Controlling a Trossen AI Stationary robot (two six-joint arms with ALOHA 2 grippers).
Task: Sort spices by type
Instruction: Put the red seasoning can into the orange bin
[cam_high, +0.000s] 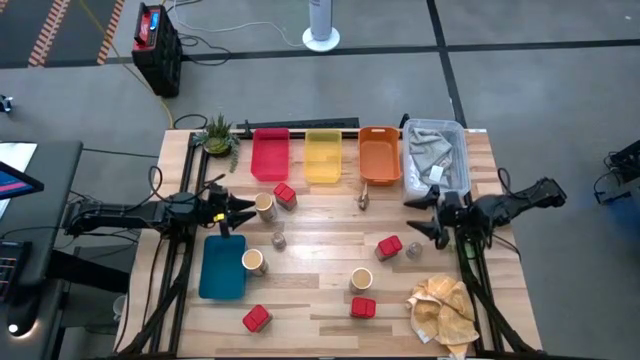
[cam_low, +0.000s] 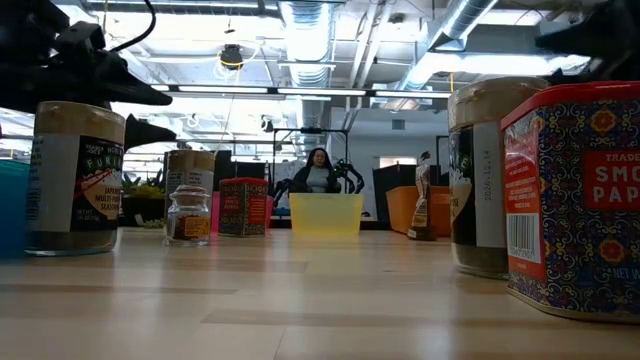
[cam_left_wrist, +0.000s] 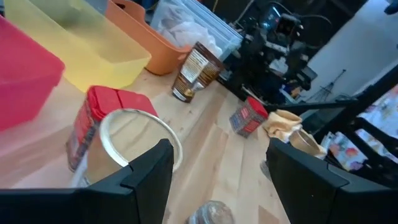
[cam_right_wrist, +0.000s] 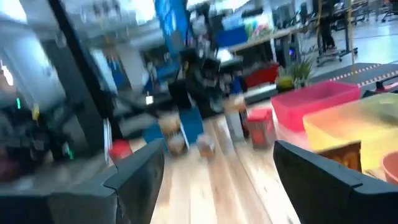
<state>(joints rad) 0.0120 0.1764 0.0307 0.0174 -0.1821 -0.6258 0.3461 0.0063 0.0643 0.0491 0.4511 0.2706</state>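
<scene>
1. Your left gripper (cam_high: 236, 212) is partly open, empty; a tan cylinder (cam_high: 264, 206) sits just ahead, a red tin (cam_high: 285, 196) beyond.
2. Your right gripper (cam_high: 428, 215) gapes empty; a small jar (cam_high: 414, 250) and another red tin (cam_high: 389, 247) lie just beside it.

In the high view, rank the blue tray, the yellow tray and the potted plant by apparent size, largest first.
1. blue tray
2. yellow tray
3. potted plant

The overhead camera sees all three from similar distance, so the order holds.

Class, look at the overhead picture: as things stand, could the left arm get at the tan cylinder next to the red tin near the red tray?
Probably yes. The left gripper hovers open right beside the tan cylinder. Nothing lies between them; the red tin sits on its far side.
</scene>
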